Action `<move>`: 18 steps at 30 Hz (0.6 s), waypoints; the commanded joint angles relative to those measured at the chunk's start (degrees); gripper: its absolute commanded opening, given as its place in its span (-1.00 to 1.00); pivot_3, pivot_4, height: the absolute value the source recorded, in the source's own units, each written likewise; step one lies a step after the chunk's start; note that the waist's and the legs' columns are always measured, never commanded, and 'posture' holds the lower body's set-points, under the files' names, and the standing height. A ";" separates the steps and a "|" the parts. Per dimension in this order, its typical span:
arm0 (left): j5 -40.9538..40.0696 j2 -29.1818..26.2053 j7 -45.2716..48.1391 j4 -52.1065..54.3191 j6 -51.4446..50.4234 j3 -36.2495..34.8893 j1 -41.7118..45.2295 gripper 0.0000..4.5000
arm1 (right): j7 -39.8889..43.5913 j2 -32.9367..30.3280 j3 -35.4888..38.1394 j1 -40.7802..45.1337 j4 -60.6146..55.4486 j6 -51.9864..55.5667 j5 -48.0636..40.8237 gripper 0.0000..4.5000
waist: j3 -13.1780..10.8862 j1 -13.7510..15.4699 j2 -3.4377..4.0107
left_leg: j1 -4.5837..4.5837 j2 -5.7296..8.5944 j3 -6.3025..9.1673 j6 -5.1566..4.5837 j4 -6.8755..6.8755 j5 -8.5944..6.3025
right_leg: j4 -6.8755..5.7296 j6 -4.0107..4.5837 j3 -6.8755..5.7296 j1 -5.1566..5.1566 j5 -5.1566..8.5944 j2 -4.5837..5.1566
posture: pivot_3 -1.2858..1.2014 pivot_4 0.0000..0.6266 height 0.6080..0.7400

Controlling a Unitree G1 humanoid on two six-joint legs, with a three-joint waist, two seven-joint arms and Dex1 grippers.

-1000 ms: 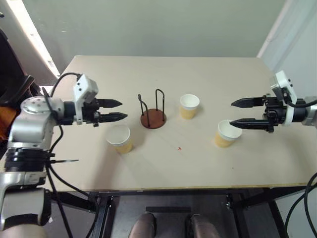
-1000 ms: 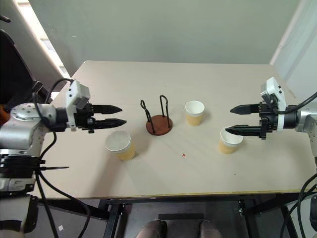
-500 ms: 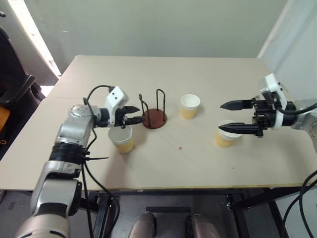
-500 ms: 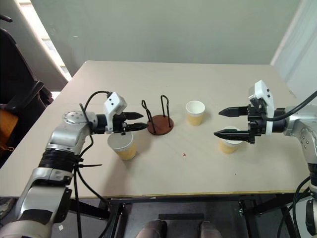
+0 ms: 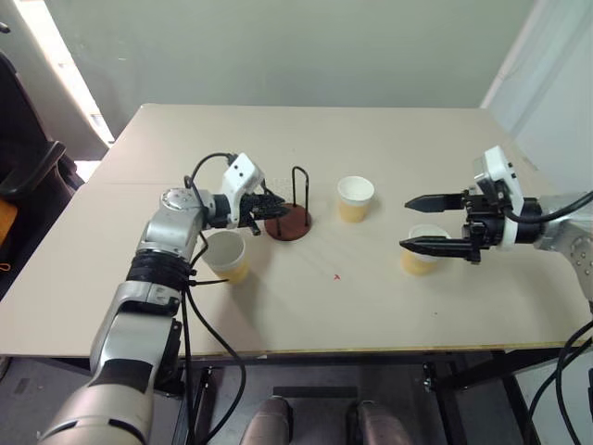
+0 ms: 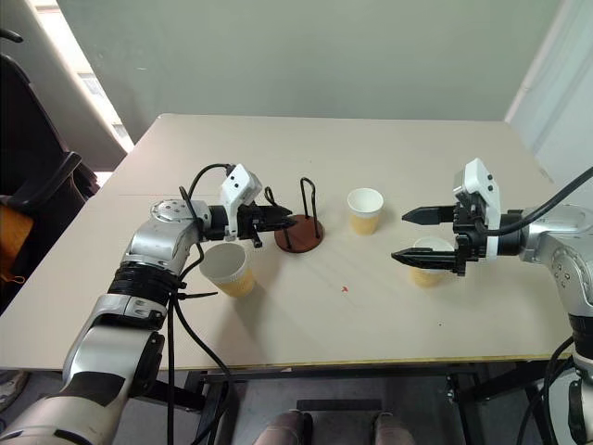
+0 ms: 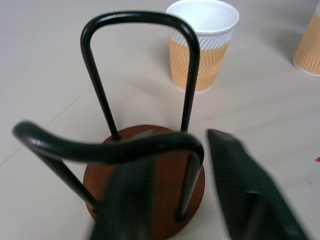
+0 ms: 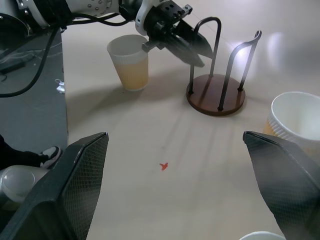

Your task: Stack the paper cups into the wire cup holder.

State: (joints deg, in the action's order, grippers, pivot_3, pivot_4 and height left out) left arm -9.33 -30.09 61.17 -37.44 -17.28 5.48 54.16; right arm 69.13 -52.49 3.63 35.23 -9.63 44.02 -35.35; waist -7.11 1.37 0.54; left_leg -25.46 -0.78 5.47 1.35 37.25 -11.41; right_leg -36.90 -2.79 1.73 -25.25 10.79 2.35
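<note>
While right pincer (image 5: 406, 222) gapes, unclenched left pincer (image 6: 289, 221) straddles reddish-based wire cup holder (image 5: 295, 225).

Left wrist view: my left gripper (image 7: 200, 200) fingers were blurred, nearest wire loop (image 7: 107, 145) too; cup (image 7: 311, 42) at 2 o'clock was edge-cropped.

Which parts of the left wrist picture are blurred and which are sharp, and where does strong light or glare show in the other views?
Left wrist view: the near loop of the wire cup holder and the left gripper are blurred; the far paper cup is sharp. Right wrist view: pale glare on the table behind the holder. Left eye view: a bright strip of light at the upper left edge.
</note>
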 commanded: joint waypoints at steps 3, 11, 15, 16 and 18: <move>-1.06 -1.27 2.46 2.37 0.14 -1.50 1.53 -0.99 | -0.27 -0.97 1.92 0.60 -1.69 -0.30 -1.31 1.00 | 0.00 0.00 0.00 | 0.00 0.01 -0.01 -0.01 0.03 0.01 | 0.00 -0.01 0.01 0.01 -0.01 0.00 | 0.03 -0.52 1.00; -4.05 1.52 7.80 20.87 -9.55 3.77 0.37 -0.99 | 3.05 -2.59 -0.86 1.11 -0.70 -1.71 0.30 1.00 | -0.01 0.41 -0.01 | -0.10 0.06 0.00 -0.04 0.20 0.03 | 0.07 -0.10 0.01 0.07 -0.03 0.00 | 0.03 -0.52 1.00; -5.22 2.21 7.87 33.04 -14.98 7.45 -4.11 -0.99 | 3.89 -3.72 -3.09 0.29 -1.07 -2.62 2.26 1.00 | 0.00 0.36 0.00 | -0.19 0.05 -0.03 -0.04 0.75 0.02 | 0.06 -0.25 0.04 0.18 0.05 0.00 | 0.03 -0.52 1.00; -5.27 2.56 7.03 34.63 -16.23 7.99 -4.84 -0.99 | 4.01 -4.11 -3.68 -0.07 -1.22 -2.92 3.01 1.00 | 0.00 0.33 0.00 | -0.17 0.05 -0.07 -0.09 0.76 -0.02 | 0.08 -0.27 0.06 0.23 0.07 0.01 | 0.03 -0.52 1.00; -4.51 2.60 5.94 37.00 -17.08 9.66 -6.22 -0.99 | 4.30 -5.02 -4.54 -1.29 -1.93 -3.62 4.22 1.00 | 0.00 0.22 0.00 | -0.11 0.04 -0.12 -0.28 0.77 -0.14 | 0.07 -0.28 0.11 0.27 0.08 0.04 | 0.03 -0.52 1.00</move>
State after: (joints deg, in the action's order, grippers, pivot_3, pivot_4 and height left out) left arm -13.58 -27.27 68.04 -3.67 -33.66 15.38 47.80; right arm 72.88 -56.38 -1.14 33.99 -9.81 41.53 -32.01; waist -7.11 1.59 0.54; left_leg -25.53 -0.75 5.34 1.00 38.02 -11.60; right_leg -36.85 -3.08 1.84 -24.96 10.87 2.39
